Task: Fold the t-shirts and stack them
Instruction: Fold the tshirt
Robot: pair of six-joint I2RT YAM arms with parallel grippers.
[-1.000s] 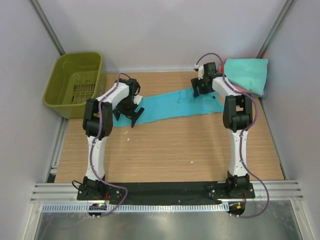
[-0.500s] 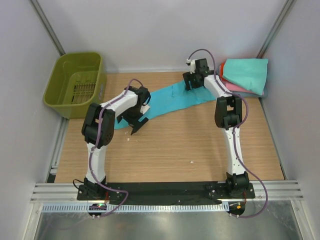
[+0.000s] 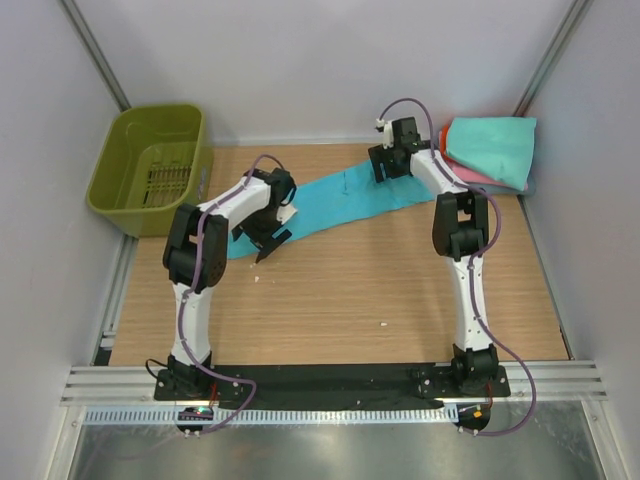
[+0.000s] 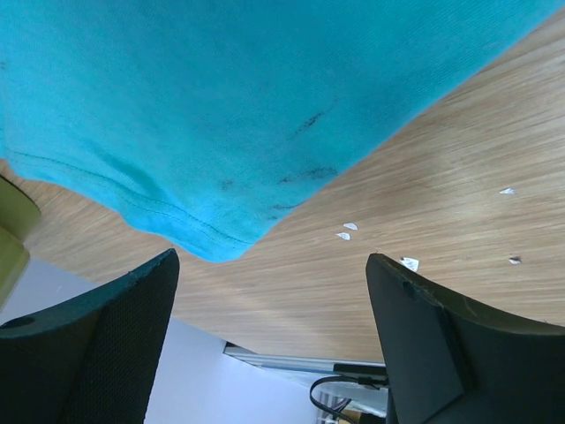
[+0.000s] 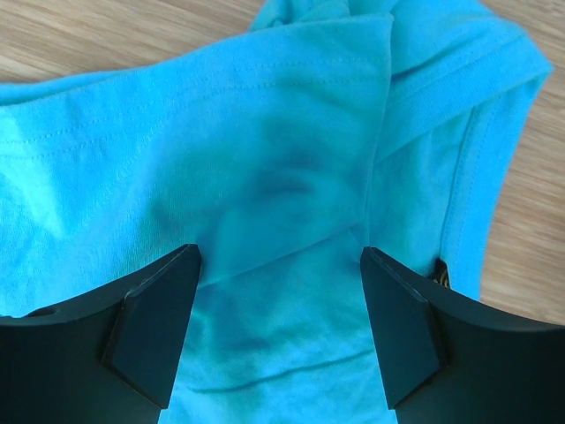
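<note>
The bright turquoise-blue t-shirt (image 3: 335, 198) lies as a long folded strip slanting across the back of the table. My left gripper (image 3: 266, 236) is open and empty at the strip's near left end. In the left wrist view the gripper (image 4: 272, 261) hovers over bare wood beside the shirt's corner (image 4: 221, 115). My right gripper (image 3: 388, 166) is open above the strip's far right end. The right wrist view shows the gripper (image 5: 279, 252) low over creased turquoise cloth (image 5: 282, 159), gripping nothing. A folded mint-teal t-shirt (image 3: 492, 148) tops a stack at the back right, with a pink one (image 3: 470, 176) under it.
An olive-green slotted basket (image 3: 150, 165) stands at the back left, on the table's corner. White walls close in the back and both sides. Small white scraps (image 4: 408, 262) lie on the wooden table (image 3: 350, 290) near the left gripper.
The shirt's right end has moved left and toward the back, so the strip now slants. My right gripper moved left and back; my left gripper rose slightly at the near left end.
</note>
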